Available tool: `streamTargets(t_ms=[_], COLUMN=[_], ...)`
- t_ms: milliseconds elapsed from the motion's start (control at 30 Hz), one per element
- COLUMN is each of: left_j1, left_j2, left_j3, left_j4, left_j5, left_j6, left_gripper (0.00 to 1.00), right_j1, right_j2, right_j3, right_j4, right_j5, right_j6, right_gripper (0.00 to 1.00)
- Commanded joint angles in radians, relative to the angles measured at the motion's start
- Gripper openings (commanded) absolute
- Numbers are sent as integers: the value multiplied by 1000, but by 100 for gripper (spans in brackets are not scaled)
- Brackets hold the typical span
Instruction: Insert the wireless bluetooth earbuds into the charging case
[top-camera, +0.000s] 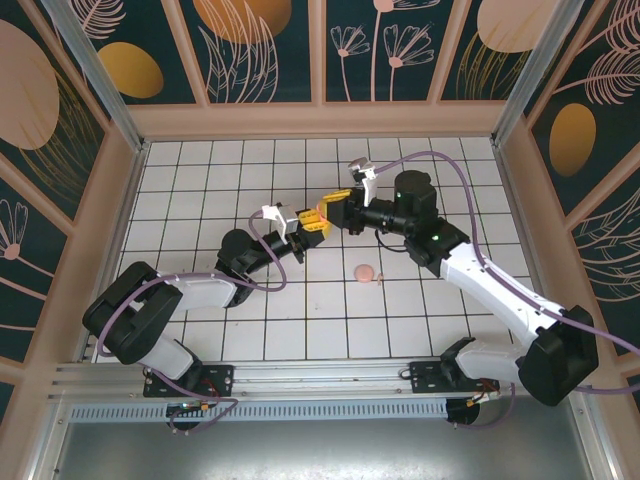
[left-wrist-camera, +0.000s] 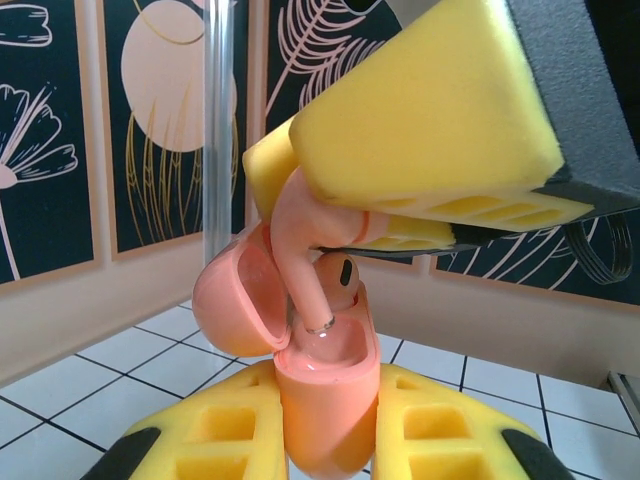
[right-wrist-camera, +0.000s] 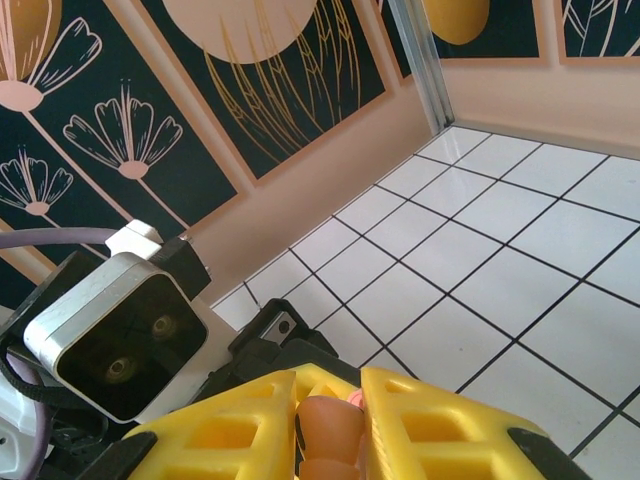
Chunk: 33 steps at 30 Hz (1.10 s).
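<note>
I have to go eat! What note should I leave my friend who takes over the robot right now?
Left gripper: shut on the charging case, lid open, held in the air.
Right gripper: shut on an earbud, its stem tip just inside the case, not seated.
A second earbud looks already seated beside it.
Table: a pale pink disc with a tiny pink bit beside it, too small to identify.
Done: case open, earbud lined up.
Left: push it down fully, then let go.

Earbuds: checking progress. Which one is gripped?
The earbud whose stem points down into the open case, pinched by the right gripper; the other earbud sits seated inside.
</note>
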Motion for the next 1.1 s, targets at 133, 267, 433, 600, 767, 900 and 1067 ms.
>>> streamTargets(t_ms=[133,267,433,600,767,900,1067], left_j1=[-6,-6,-6,-6,-6,-5,-6], left_j2=[-19,-19,-23,-22,-16,-6,-4], left_j3=[40,41,35,33,34,33,36], left_j4=[74,80,97,109,96,86,64], left_j5=[8,8,3,3,-8,-11,-23], left_j6=[-25,-30,-39,-46,-42,-40,-36], left_gripper=[12,12,12,12,12,12,12], right_j1=[18,19,19,20,20,19,20], right_j2=[-4,-18,-32,-48,-57,-74,-94], right_j3=[-58,-84,-111,-131,-107,-66,-12], right_j4=[-28,-36,-35,-10,-6,-5,-7], right_j5=[39,52,36,25,40,51,51], right_j6=[-1,-2,-9,-18,-10,-8,-15], right_gripper=[22,22,22,22,22,22,22])
